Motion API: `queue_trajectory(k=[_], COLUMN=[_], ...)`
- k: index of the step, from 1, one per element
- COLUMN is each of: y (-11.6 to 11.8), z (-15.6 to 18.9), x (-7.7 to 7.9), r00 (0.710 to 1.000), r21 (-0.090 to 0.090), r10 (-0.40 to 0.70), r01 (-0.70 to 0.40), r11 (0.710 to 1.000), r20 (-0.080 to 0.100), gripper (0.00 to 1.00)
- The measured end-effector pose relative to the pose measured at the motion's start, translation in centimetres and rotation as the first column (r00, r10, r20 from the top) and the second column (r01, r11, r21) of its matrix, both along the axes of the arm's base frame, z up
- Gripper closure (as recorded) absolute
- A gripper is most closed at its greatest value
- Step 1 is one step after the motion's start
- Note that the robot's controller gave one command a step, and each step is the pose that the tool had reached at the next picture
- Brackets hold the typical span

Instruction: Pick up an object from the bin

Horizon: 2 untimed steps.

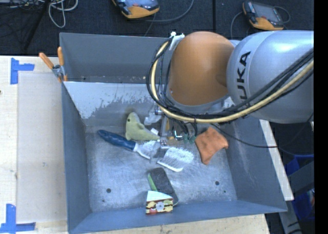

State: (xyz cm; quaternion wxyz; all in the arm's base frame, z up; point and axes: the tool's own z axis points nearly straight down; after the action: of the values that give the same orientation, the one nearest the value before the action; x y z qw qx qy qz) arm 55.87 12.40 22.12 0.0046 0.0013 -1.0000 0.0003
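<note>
Arm [256, 74] bent down into bin [102, 176], gripper [166, 134] over blue-handled brush [117, 140].

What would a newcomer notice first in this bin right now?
The arm's big orange-covered wrist looms over the middle of the bin, with the gripper down beside a blue-handled brush lying across the floor. An orange cloth sits just to the right, an olive rag to the left, and a small printed box lies by the near wall.
</note>
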Motion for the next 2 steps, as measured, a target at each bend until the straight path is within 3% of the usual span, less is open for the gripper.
queue_trajectory(k=[1, 2], y=[-0.1, 0.0], z=[0.5, -4.1], x=[0.2, 1.7], r00=[1.0, 1.0], r21=[0.001, 0.002], r10=[-0.003, 0.005], r01=[0.003, -0.005], r11=[1.0, 1.0], r20=[0.008, 0.016], gripper=[0.0, 0.0])
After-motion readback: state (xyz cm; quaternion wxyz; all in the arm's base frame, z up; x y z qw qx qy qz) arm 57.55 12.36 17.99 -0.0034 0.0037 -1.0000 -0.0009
